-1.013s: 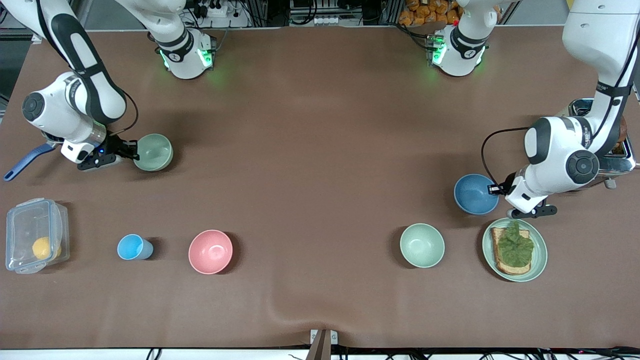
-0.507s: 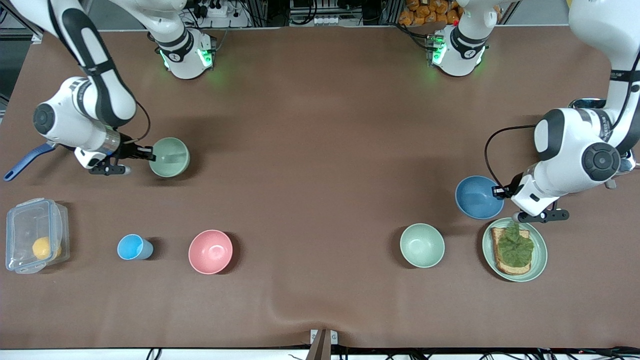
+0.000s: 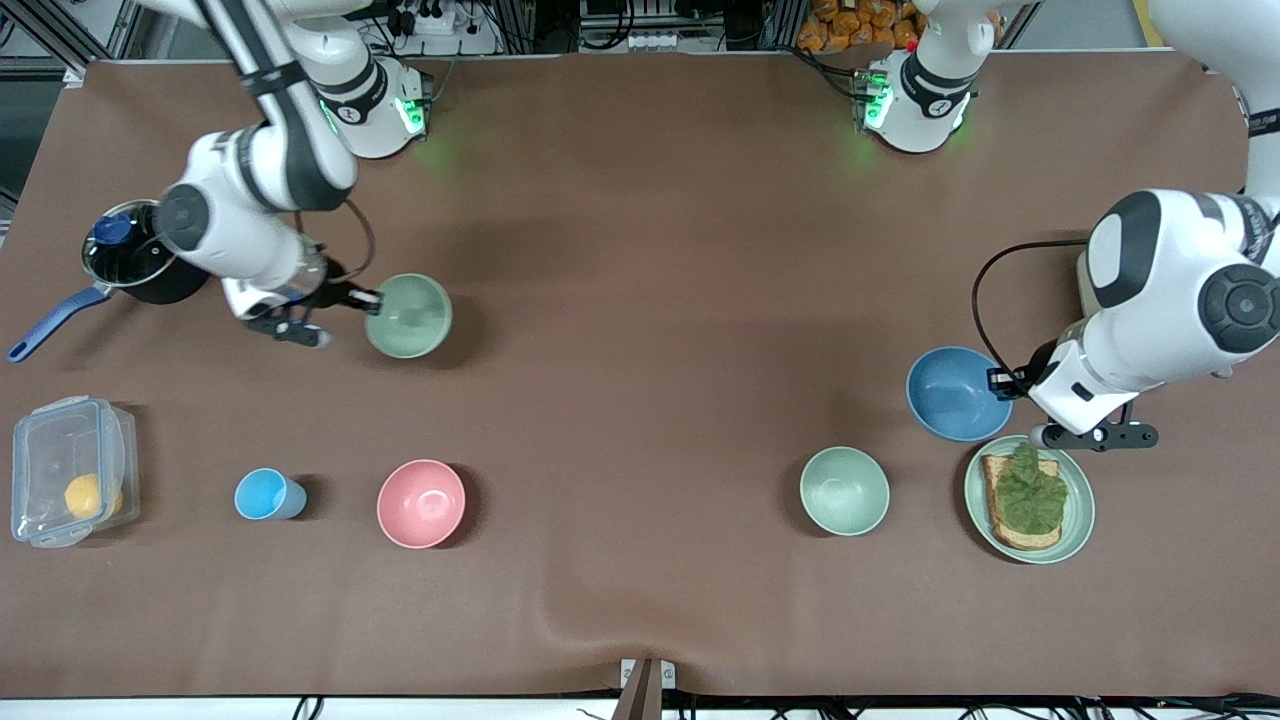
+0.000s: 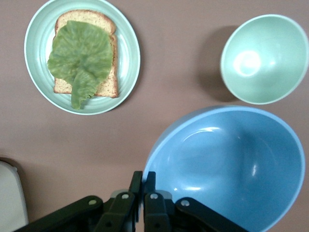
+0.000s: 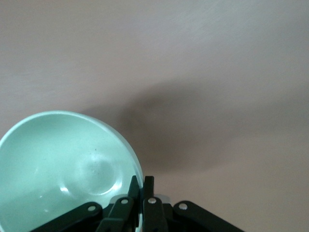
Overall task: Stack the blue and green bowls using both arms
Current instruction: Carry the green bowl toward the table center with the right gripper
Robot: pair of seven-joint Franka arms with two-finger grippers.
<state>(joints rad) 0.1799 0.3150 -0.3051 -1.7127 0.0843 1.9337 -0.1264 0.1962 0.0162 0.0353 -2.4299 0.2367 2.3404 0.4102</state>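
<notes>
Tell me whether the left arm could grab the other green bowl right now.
Probably not: the left gripper is shut on the blue bowl, though the other green bowl sits close by, uncovered.

a brown matte cloth [image 3: 640,250] covers the whole table, with a soft wrinkle raised near the middle of the edge closest to the front camera. a small metal bracket [image 3: 645,678] sits at that edge. along the top, past the cloth, stand aluminium frame rails, a power strip [image 3: 435,20] with cables, and a heap of orange packets [image 3: 850,22].
</notes>
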